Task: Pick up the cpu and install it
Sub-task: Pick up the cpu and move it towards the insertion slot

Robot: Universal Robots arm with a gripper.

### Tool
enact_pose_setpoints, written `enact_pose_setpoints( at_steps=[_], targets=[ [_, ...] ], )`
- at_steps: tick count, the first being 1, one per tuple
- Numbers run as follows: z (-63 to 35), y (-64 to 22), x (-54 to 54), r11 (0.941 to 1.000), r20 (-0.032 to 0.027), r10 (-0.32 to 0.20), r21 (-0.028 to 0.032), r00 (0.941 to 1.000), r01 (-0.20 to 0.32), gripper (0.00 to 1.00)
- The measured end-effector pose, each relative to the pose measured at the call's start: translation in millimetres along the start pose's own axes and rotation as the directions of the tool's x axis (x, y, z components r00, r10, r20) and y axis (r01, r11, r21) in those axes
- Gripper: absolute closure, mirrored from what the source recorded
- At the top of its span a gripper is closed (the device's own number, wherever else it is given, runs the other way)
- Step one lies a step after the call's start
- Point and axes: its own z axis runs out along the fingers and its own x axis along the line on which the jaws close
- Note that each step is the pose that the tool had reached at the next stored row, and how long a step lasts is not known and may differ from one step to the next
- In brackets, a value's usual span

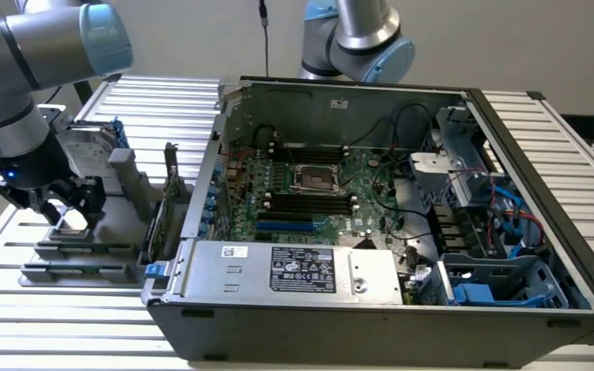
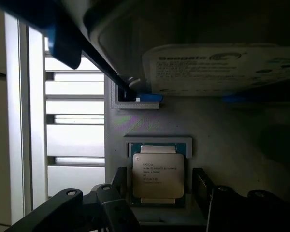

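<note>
While jaws sit spread either side, cpu (image 2: 158, 174) lies flat: silver lid w/ dark print, green rim.

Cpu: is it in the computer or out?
Out. The cpu lies flat in a gray tray outside the computer case, between the fingers of the open end effector.
</note>
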Motion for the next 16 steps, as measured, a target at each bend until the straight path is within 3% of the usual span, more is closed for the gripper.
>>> enact_pose_setpoints(
  at_steps=[16],
  targets=[
    [3.2,0.4,0.3,1.0,0.0001,0.001,-0.0001,1.0,-0.001,0.35]
  ],
)
